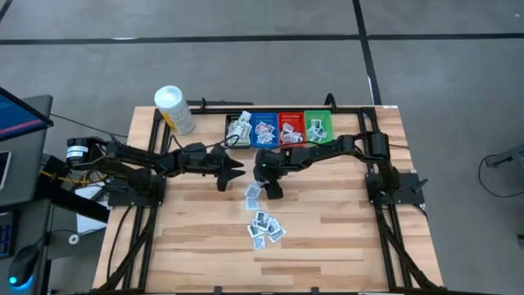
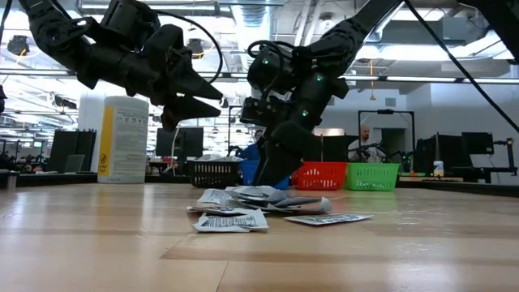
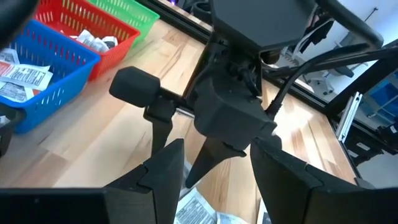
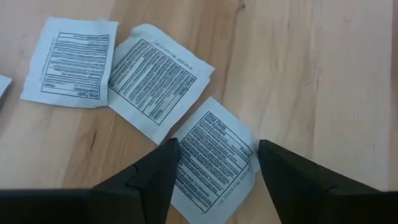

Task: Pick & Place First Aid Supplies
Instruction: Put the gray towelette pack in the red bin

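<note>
Wooden table [image 1: 327, 238]: right tool [image 4: 214, 163] wide over packets [image 1: 264, 223], left tool [image 1: 232, 172] wide beside, bins [image 1: 282, 127] behind.

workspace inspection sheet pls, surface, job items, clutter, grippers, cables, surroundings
surface: wooden table, black frame rails along its edges.
job's things: loose packets scattered mid-table; more lie in the black bin, blue bin, red bin and green bin at the far edge.
clutter: white tub with a yellow label, far left corner.
grippers: right gripper open, low over one packet; left gripper open, raised beside it, empty.
cables: bundles run along both arms.
surroundings: monitor left of the table; a person in the room behind.
</note>
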